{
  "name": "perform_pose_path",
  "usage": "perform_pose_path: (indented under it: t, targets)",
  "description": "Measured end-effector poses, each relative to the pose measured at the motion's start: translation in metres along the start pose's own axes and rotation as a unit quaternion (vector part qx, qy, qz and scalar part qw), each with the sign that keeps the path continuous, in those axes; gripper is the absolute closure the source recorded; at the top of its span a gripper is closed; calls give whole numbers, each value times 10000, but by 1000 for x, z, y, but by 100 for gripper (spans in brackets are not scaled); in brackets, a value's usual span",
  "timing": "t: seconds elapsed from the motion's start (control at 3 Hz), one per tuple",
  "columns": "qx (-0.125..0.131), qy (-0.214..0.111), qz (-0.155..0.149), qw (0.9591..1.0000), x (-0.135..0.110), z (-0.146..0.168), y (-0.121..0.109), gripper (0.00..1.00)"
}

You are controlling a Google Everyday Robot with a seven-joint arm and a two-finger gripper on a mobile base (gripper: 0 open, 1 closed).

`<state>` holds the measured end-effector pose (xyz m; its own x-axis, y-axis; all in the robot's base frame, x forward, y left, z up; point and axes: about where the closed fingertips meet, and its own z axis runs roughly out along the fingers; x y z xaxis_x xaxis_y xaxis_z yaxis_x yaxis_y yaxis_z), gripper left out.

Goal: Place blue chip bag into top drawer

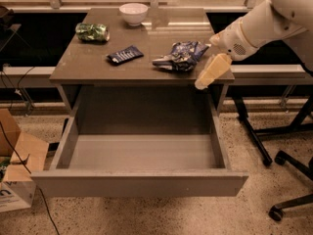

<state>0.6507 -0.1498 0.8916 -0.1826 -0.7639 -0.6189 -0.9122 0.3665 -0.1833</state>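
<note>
Looking down, we find the blue chip bag [180,56] lying on the worktop [83,65], right of centre. The end effector [211,72] hangs near the bag's right, over the worktop's edge; it is fully open. The top drawer [139,182] stands pulled out below.

gripper [203,82] at table [88,67] edge | arm [264,26] cut off top-right

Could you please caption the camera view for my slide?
Gripper hovers beside the blue chip bag on the table; top drawer open.

White bowl [133,12], crushed green can [92,32], dark-blue packet [125,55] on table [78,70]
</note>
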Motion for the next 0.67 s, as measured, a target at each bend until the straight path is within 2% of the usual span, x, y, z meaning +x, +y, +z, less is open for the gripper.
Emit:
perform_pose_path:
  t: [0.33, 0.67]
  targets:
    - [92, -203, 61, 9997, -14, 22, -11, 0]
    - [30, -426, 142, 9990, -25, 51, -22, 3]
